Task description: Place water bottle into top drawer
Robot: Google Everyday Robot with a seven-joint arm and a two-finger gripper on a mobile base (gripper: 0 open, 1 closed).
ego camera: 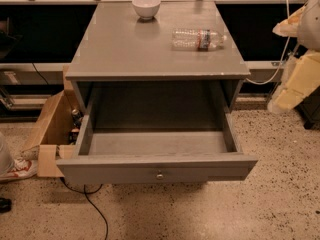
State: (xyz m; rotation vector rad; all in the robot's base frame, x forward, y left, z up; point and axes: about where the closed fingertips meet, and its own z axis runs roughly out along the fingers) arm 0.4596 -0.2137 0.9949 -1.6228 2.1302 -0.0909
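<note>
One water bottle (197, 39) lying on the cabinet top (135, 51); top drawer (125, 173) open; my gripper (293, 88) far right, well apart; it is open and empty.

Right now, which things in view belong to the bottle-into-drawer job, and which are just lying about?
Job: water bottle, lying on the cabinet top; top drawer, pulled open; tool, at the right edge, away from the bottle.
Lying about: white bowl; cardboard box; black cable; shoe.
</note>
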